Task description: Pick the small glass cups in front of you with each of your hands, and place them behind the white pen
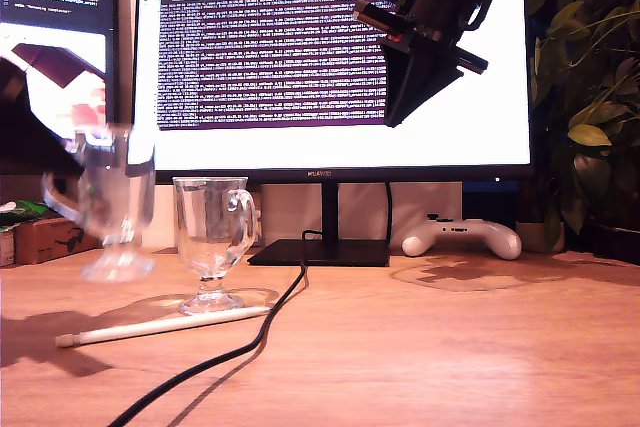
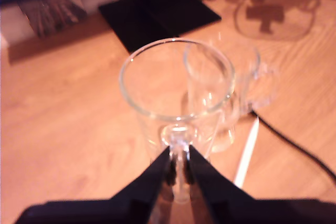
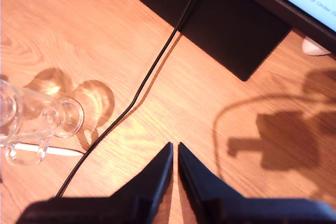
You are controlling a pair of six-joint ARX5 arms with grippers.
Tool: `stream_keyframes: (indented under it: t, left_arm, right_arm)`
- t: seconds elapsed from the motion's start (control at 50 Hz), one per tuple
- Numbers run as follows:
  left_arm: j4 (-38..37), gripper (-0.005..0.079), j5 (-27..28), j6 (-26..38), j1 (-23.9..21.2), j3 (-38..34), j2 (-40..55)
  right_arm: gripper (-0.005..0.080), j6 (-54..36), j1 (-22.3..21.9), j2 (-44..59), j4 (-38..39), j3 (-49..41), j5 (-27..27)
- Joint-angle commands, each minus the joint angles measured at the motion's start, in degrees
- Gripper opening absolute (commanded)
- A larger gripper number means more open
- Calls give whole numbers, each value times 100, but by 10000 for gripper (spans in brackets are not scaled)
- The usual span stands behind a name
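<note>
My first gripper (image 2: 178, 153) is shut on the looped handle of one small glass cup (image 2: 176, 85). In the exterior view that cup (image 1: 102, 197) is motion-blurred at the left, and I cannot tell whether its foot touches the desk. The other small glass cup (image 1: 212, 232) stands upright just behind the white pen (image 1: 160, 327), which lies flat on the desk. My second gripper (image 1: 400, 112) hangs high in front of the monitor at the exterior view's right. Its fingers (image 3: 175, 153) are shut with nothing between them, well away from the standing cup (image 3: 31, 114) and the pen (image 3: 47, 150).
A black cable (image 1: 240, 347) runs from the monitor stand base (image 1: 320, 252) across the desk past the pen's end. A white game controller (image 1: 462, 237) lies at the exterior view's right, with a plant (image 1: 590, 97) beyond. A small box (image 1: 45, 239) sits at the far left.
</note>
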Motion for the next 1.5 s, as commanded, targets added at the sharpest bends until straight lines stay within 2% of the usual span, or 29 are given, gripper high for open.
stream_keyframes:
  t: [0.0, 0.9, 1.3, 1.4, 1.48]
  left_arm:
    - [188, -19, 15, -11, -22, -22, -50]
    - [1139, -19, -63, -208, -59, -837, -35]
    - [1093, -18, 125, -205, -68, -868, 114]
    - [1071, 13, 151, -203, -98, -868, 160]
    - [1121, 76, 140, -203, -118, -868, 181]
  right_arm:
    - [-13, -20, 22, -28, 42, -17, -13]
    - [-13, -17, 22, -28, 190, -17, -26]
    - [-13, 7, 28, -28, 170, -17, -221]
    - [-13, 7, 28, -28, 155, -17, -271]
    - [-13, 7, 28, -28, 133, -17, -361]
